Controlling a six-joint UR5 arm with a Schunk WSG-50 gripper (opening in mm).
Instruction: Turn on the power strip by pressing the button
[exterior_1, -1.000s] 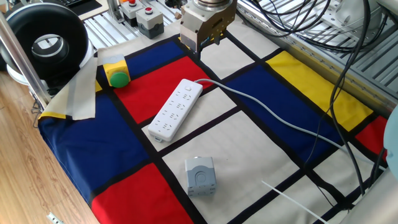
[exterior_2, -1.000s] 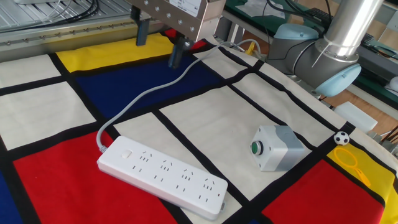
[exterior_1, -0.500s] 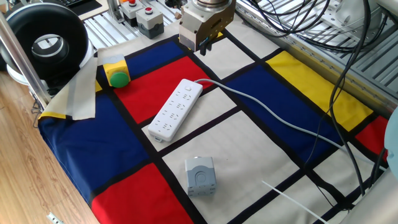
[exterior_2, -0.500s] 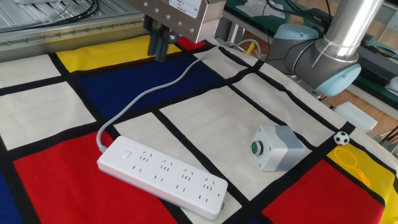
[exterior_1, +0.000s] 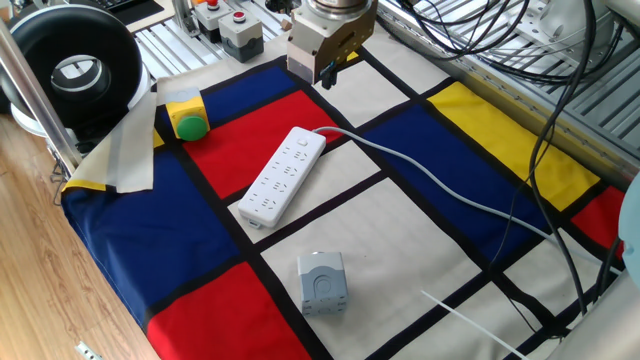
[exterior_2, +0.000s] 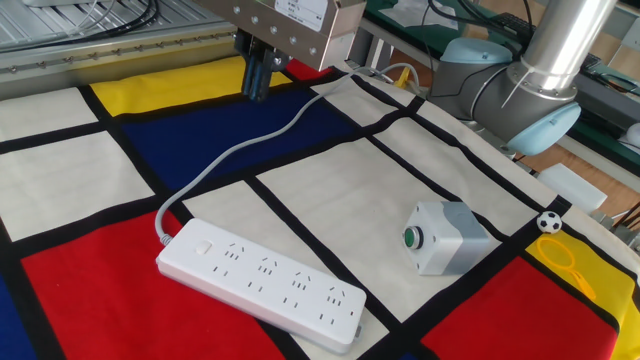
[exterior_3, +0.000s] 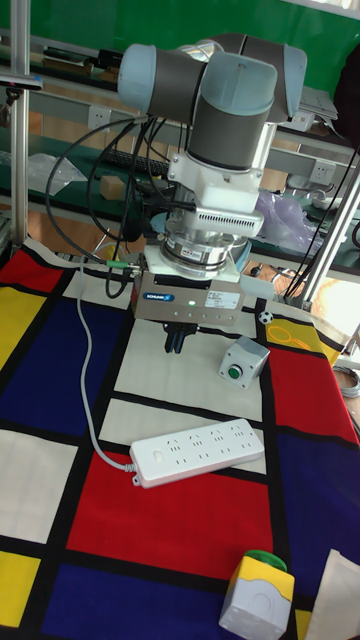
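Note:
The white power strip (exterior_1: 282, 175) (exterior_2: 260, 280) (exterior_3: 197, 452) lies flat on the checked cloth, and its grey cord (exterior_2: 235, 150) runs off from one end. At that corded end sits the small white button (exterior_2: 203, 247) (exterior_1: 304, 143). My gripper (exterior_2: 257, 80) (exterior_1: 326, 72) (exterior_3: 180, 338) hangs above the cloth past the corded end, clear of the cord and the strip. Its two fingers are pressed together with nothing between them.
A grey box with a green button (exterior_2: 445, 237) (exterior_1: 322, 283) (exterior_3: 244, 362) stands near the strip. A green dome button in a yellow housing (exterior_1: 187, 118) (exterior_3: 257, 592) sits at a cloth corner. Red buttons in grey housings (exterior_1: 240, 30) and hanging cables (exterior_1: 560, 120) border the table.
The fingers stood apart one second ago and have come together. The gripper has sunk slightly and has barely moved in the last half second.

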